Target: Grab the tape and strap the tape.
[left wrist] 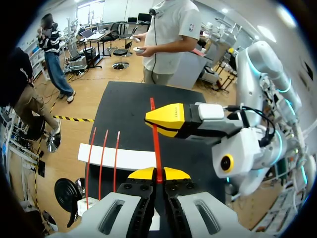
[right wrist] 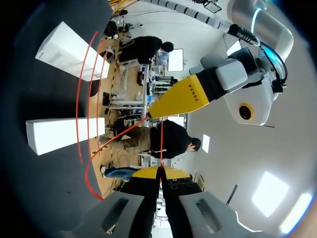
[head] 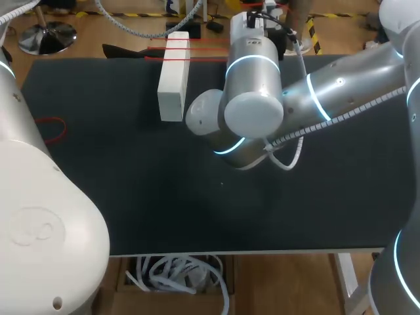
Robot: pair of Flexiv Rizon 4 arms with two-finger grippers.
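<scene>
A dark table (head: 197, 197) is seen, with a long white block (head: 172, 92) lying at its far left part. Thin red bands (left wrist: 102, 153) are stretched across the block. In the right wrist view a second white block (right wrist: 64, 134) is seen beside the first, and the red bands arc over both.

The red tape (left wrist: 155, 134) is held taut as a thin strand over the table, to the right of the block. The left gripper (left wrist: 158, 173) is closed on one part of the tape, which is pinched between its yellow tips. The right gripper (right wrist: 159, 172) is likewise closed on the tape, just beside the other gripper. The right arm (head: 341, 92) is extended from the right to the far middle of the table. A loose red loop (head: 51, 128) lies at the table's left edge, next to the left arm (head: 39, 223).
</scene>
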